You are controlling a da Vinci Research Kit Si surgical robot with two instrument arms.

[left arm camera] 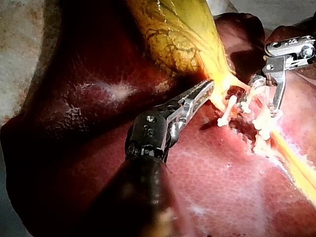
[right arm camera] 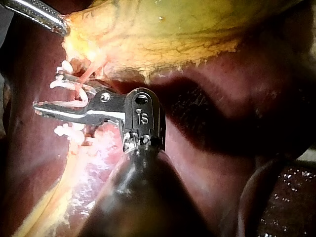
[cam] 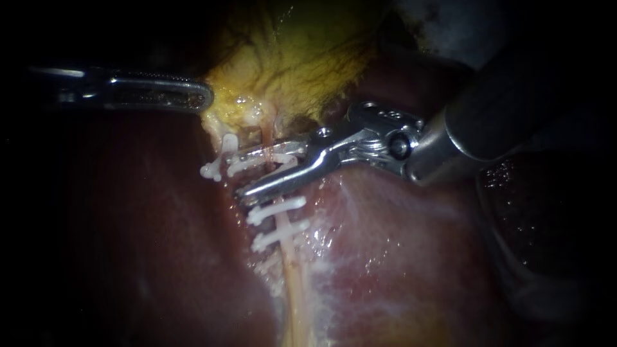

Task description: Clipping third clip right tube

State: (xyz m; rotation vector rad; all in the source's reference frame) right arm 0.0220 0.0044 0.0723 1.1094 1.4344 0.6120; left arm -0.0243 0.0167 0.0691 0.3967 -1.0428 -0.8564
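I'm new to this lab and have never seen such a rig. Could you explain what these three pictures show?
This is a surgical robot working on a pig's liver and its yellow gallbladder. The endoscope view is the close camera on the tissue. The two wrist views come from cameras on the arms, each looking along its own instrument. My left instrument, coming in from the left, grips the gallbladder's edge. My right instrument has its jaws open astride a pale tube, with a white clip at one jaw. Two clips already sit farther along that tube, and a further clip lies beside it.
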